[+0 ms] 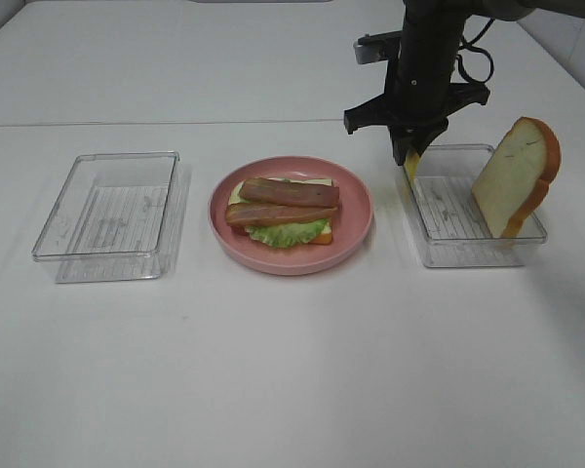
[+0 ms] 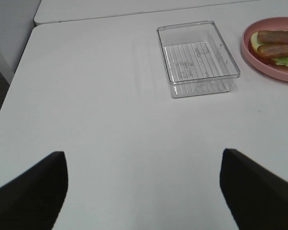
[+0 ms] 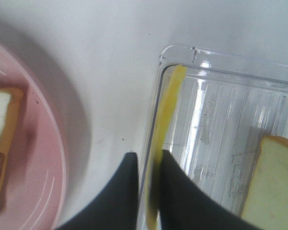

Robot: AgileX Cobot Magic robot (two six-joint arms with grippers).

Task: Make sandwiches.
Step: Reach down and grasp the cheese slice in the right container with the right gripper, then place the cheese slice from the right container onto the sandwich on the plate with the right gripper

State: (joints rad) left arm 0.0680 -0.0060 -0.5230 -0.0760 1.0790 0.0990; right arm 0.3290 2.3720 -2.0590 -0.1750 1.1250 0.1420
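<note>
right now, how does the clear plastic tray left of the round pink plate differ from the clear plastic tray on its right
The left clear plastic tray is empty; the right clear plastic tray holds a white bread slice leaning at its right end and a yellow cheese slice standing on edge. The right gripper pinches that cheese at the right tray; no gripper is at the left tray. Both are clear, rectangular and ribbed-floored.
</note>
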